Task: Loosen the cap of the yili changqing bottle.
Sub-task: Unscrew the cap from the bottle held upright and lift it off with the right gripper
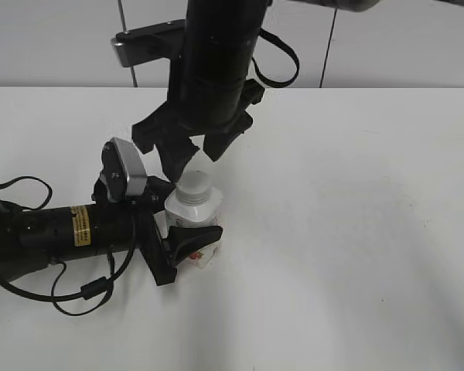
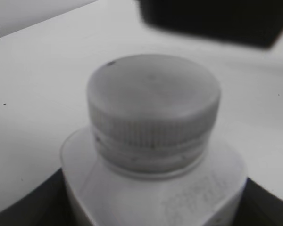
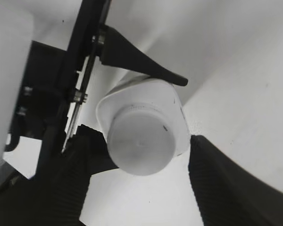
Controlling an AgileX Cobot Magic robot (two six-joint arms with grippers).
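The yili changqing bottle (image 1: 201,232) stands upright on the white table, with its white ribbed cap (image 1: 194,185) screwed on. My left gripper (image 1: 179,236) comes in from the left and is shut on the bottle's body. The left wrist view shows the cap (image 2: 153,103) close up above the bottle's shoulders (image 2: 155,197), with dark jaws at both lower corners. My right gripper (image 1: 195,158) hangs above the cap, open. In the right wrist view its fingers (image 3: 141,186) flank the cap (image 3: 140,141) without touching it, and the bottle's shoulder (image 3: 175,106) shows behind the cap.
The left arm (image 1: 54,232) and its cables lie along the table at the left. The right arm (image 1: 216,62) comes down from the top centre. A pale wall stands behind the table's far edge (image 1: 387,86).
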